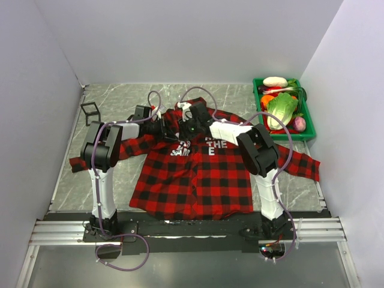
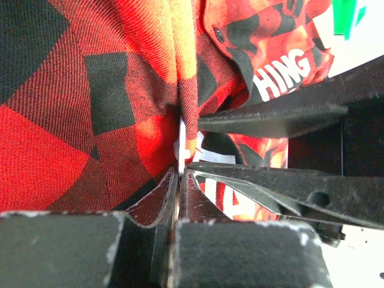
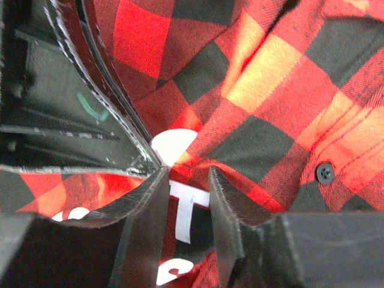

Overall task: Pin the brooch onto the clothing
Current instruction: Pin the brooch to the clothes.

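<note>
While both claws sat at the chest of the plaid shirt (image 1: pixel 198 180), spread mid-table, a white brooch showed.
Stiff, thin brooch was pinched in the closed left gripper (image 2: pixel 179 180); right gripper (image 3: pixel 189 198), at its 3 o'clock, stood half-open, empty.

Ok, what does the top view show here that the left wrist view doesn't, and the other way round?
Only the top view: the whole shirt spread on the table, a green crate of vegetables at the far right, a black wire cube at the far left. Only the left wrist view: the left hand shut on the brooch, and a dark button. Both: the red-and-black plaid, its white lettering, and the right hand close beside the left. The brooch shows edge-on in the left wrist view.
</note>
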Tool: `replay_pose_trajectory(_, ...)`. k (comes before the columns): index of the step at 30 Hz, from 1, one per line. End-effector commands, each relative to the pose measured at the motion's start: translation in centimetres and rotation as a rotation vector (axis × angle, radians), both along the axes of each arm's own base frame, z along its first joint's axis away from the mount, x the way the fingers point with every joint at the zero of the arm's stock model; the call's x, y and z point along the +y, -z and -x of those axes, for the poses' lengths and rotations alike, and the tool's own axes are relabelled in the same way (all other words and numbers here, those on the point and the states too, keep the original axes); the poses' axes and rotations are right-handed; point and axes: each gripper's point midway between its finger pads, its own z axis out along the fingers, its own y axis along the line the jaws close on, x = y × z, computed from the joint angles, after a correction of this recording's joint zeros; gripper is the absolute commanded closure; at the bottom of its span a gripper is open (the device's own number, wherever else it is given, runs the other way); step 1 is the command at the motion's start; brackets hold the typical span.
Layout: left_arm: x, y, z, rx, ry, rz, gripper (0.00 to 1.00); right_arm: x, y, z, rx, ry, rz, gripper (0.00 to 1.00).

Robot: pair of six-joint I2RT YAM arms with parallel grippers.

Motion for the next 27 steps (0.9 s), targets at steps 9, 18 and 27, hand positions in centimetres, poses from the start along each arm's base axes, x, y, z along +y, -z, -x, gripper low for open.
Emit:
replay_pose_trajectory(9, -0.2, -2.2, 0.3, -0.039, 0.039, 0.113, 0.99, -1.7, -4.2, -1.7, -0.094, 0.004, -0.033, 0.57)
replay_pose_trajectory(18, -0.4, -2.5, 0.7, -0.039, 0.054, 0.146, 0.99, -0.7, -4.6, -0.8, -0.106, -0.056, -0.076, 0.57)
replay_pose_trajectory(27, -0.5, -2.9, 0.7, -0.038, 0.061, 0.144, 0.99, 0.3, -4.9, 0.0, -0.15, -0.096, -0.046, 0.58)
